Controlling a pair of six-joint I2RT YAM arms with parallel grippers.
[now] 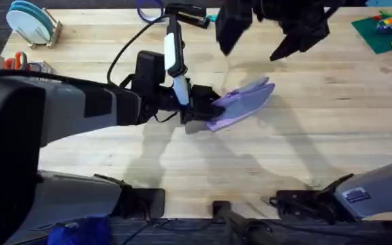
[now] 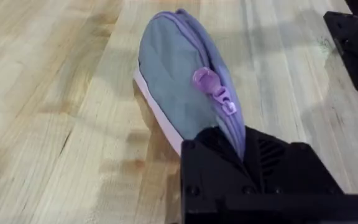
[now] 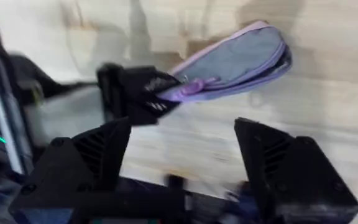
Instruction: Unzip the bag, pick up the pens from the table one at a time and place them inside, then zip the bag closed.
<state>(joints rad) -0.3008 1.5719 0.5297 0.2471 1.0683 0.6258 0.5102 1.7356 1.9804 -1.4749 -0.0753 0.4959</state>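
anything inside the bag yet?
Cannot tell. The bag looks unzipped, its pull sitting near the end clamped in the left hand, but the fabric hides the contents. The right hand hangs open above it.

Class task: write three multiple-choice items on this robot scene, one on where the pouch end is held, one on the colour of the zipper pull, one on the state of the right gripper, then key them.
1. What grips the bag at its end?
A. left gripper
B. right gripper
C. a hand

2. What colour is the zipper pull?
A. green
B. purple
C. orange

3. The right gripper is:
A. shut on the bag
B. shut on a pen
C. open

Key: 1 A, black fingers clamp the pouch end; 2 B, it matches the pouch; 3 C, the fingers stand wide apart above the bag.
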